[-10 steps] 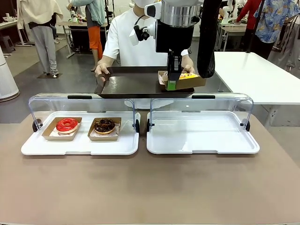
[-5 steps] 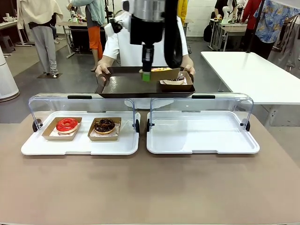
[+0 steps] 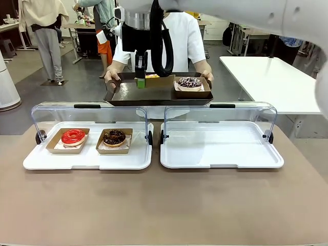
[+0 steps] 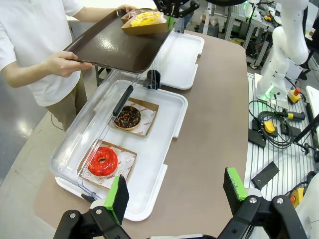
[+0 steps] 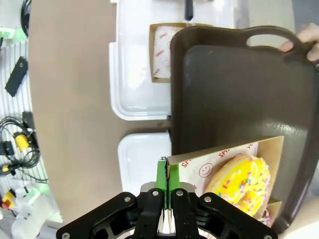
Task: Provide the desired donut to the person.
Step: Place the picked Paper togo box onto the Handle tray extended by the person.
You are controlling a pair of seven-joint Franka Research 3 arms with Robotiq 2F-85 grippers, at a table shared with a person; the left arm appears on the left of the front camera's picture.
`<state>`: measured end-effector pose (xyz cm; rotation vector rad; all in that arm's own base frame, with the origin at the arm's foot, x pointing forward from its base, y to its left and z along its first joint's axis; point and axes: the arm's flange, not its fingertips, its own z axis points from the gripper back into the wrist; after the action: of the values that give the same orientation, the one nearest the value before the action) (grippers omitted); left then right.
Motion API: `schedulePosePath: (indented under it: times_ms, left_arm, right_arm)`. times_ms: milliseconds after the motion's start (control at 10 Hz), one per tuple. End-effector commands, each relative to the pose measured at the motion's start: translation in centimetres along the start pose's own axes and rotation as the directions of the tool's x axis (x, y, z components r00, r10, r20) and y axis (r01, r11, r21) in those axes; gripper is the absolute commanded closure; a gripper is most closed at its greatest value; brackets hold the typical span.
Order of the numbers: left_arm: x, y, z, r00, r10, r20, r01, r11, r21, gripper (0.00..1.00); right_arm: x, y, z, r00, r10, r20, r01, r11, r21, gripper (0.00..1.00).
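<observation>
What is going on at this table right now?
The right claw is shut on the edge of a cardboard tray holding a yellow sprinkled donut, above the brown serving tray the person holds with both hands. A chocolate sprinkled donut already sits on that tray. A red donut and a chocolate donut remain in the left display case. The left claw is open.

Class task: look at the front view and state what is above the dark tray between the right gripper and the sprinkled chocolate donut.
Front view: between the right gripper and the sprinkled chocolate donut is the yellow donut in its cardboard holder, held above the dark tray.
</observation>
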<state>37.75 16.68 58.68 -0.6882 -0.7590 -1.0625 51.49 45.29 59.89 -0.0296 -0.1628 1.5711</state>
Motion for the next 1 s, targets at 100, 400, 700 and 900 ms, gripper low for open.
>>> schedulePosePath:
  times_ms: [100,400,700,900]
  left_arm:
    - [0.1,0.0,0.2,1.000,-0.008,0.015,0.008,1.000,-0.004,0.00]
    - [0.1,0.0,0.2,1.000,-0.008,0.015,0.008,1.000,-0.004,0.00]
    - [0.1,0.0,0.2,1.000,-0.008,0.015,0.008,1.000,-0.004,0.00]
    - [0.1,0.0,0.2,1.000,-0.008,0.015,0.008,1.000,-0.004,0.00]
  right_arm:
    - [1.0,-2.8,0.0,1.000,-0.005,0.009,0.005,0.996,-0.084,0.98]
    - [0.3,-3.4,-1.9,1.000,0.007,0.019,-0.005,0.996,-0.091,0.98]
    - [-0.7,-4.2,-3.8,1.000,-0.006,0.021,0.007,0.997,-0.076,0.98]
    - [-1.3,-4.6,-4.8,0.999,-0.020,0.024,0.022,0.997,-0.071,0.98]
